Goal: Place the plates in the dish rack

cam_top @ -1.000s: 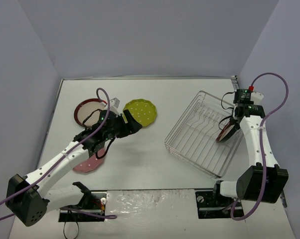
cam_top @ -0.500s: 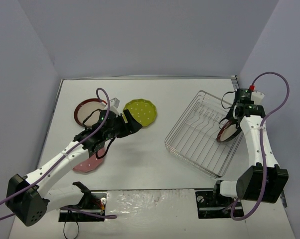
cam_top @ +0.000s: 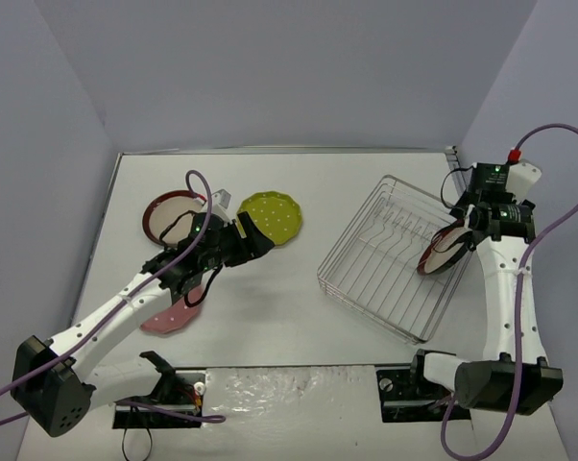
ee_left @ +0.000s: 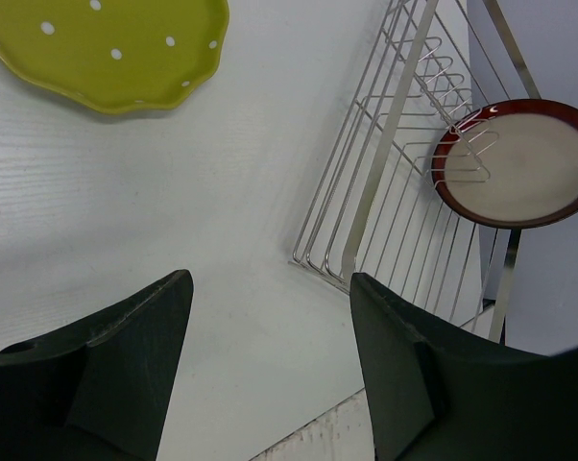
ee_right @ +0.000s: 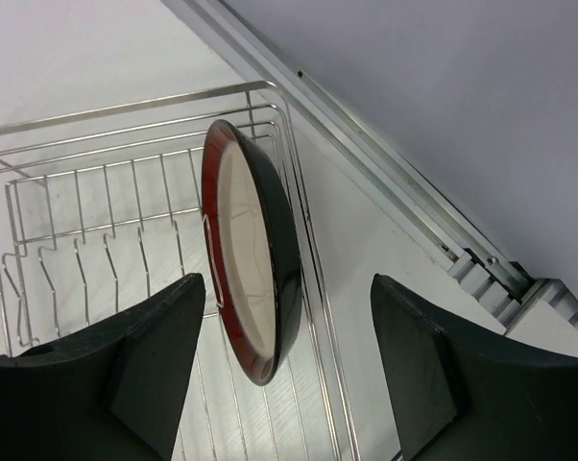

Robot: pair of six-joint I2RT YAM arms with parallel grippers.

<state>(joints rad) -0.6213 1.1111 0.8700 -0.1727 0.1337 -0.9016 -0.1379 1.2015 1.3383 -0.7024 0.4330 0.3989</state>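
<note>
Here, white tabletop [cam_top: 299, 182] within pale grey walls [cam_top: 270, 67]; left fingers [ee_left: 126, 375] and right fingers [ee_right: 135, 355] both apart, empty.

The plate standing in the dish rack [cam_top: 375, 274] [ee_right: 243, 252] has a dark-red rim, a beige centre and a glossy dark underside, the same red and beige as the plate lying at the far left [cam_top: 169, 213] of the white table [cam_top: 299, 288]. The yellow-green plate [cam_top: 270, 215] carries scattered white dots, and so does the pink plate [cam_top: 164, 319]. The rack is silver wire, the left arm [cam_top: 116, 312] and right arm [cam_top: 505, 288] are white with black joints and purple cables [cam_top: 208, 206] — and the walls [cam_top: 289, 67] are a pale blue-grey.
</note>
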